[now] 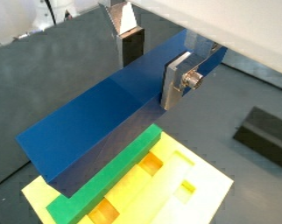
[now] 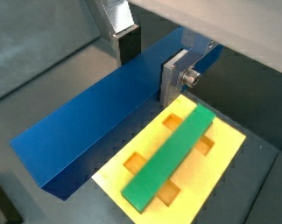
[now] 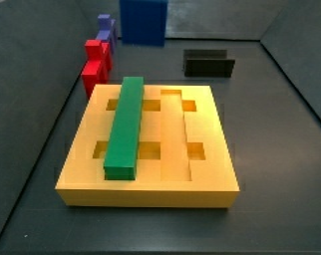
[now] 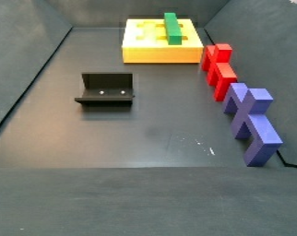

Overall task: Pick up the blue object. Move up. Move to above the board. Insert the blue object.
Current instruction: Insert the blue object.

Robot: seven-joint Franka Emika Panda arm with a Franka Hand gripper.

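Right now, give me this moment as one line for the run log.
claw: shut on long blue square bar, lifted above board | large yellow grooved board: on floor | long green bar: seated in board groove | insertion: not yet done

Long blue object [image 1: 96,118] between gripper [image 1: 153,63] fingers (clamped), above yellow grooved board [image 2: 220,149].

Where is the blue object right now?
The blue object is clamped between the gripper fingers in both wrist views, held in the air above the board and its green bar.
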